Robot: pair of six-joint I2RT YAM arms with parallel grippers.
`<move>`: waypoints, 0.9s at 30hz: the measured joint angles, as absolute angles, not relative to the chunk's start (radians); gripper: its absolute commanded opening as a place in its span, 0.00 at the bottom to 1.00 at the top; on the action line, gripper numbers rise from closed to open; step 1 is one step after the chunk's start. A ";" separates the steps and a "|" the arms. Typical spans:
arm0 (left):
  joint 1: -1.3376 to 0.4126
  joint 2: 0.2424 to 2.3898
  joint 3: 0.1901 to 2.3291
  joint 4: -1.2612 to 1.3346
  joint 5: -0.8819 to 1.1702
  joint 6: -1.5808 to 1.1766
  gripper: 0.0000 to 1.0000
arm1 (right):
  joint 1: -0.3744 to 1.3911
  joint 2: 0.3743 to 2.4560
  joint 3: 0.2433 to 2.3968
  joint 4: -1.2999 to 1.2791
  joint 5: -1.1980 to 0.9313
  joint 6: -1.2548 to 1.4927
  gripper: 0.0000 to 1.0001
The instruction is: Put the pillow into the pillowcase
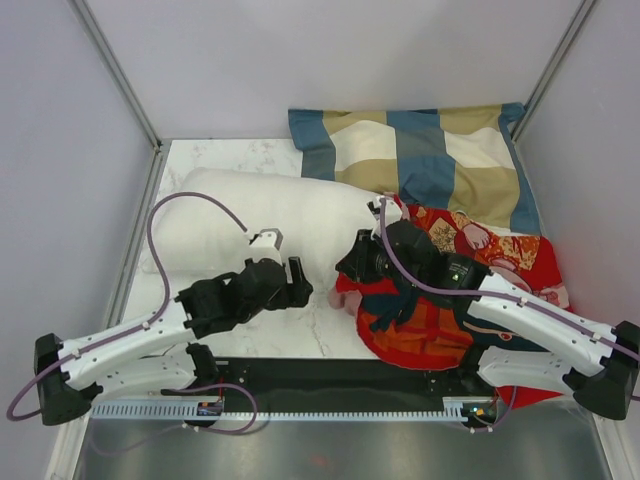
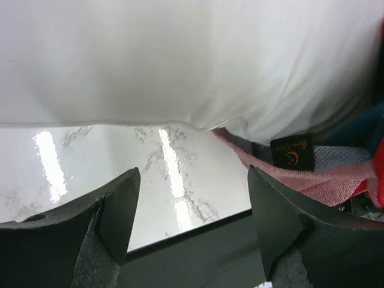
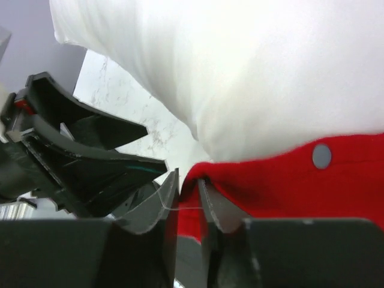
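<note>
The plump white pillow [image 1: 255, 222] lies across the marble table, and its right end meets the red printed pillowcase [image 1: 440, 320]. My right gripper [image 1: 352, 272] is shut on the pillowcase's red edge [image 3: 282, 180], pinched just below the pillow [image 3: 270, 72]. Left of it, my left gripper [image 1: 298, 283] stands open and empty a little in front of the pillow [image 2: 180, 60]. In the left wrist view the case's dull pink hem [image 2: 300, 180] with a black label [image 2: 292, 152] lies under the pillow's corner. The left gripper's fingers [image 3: 90, 162] show in the right wrist view.
A blue, tan and cream checked pillow [image 1: 425, 160] leans at the back right. Grey walls close in the table [image 1: 290, 335] on three sides. A black strip runs along the near table edge [image 2: 198, 246].
</note>
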State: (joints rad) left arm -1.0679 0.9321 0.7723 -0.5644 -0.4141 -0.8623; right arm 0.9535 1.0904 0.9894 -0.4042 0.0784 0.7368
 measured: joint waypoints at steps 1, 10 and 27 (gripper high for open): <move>-1.066 0.907 0.777 -0.598 -0.419 -0.864 0.82 | 0.953 1.087 0.988 -0.405 0.080 0.743 0.37; -0.923 0.941 1.050 -0.841 -0.473 -0.797 1.00 | 0.937 1.067 1.137 -0.566 0.237 0.667 0.58; -0.741 1.744 1.781 -0.858 -0.485 -0.524 0.99 | 0.498 1.418 1.280 -0.708 0.385 0.533 0.65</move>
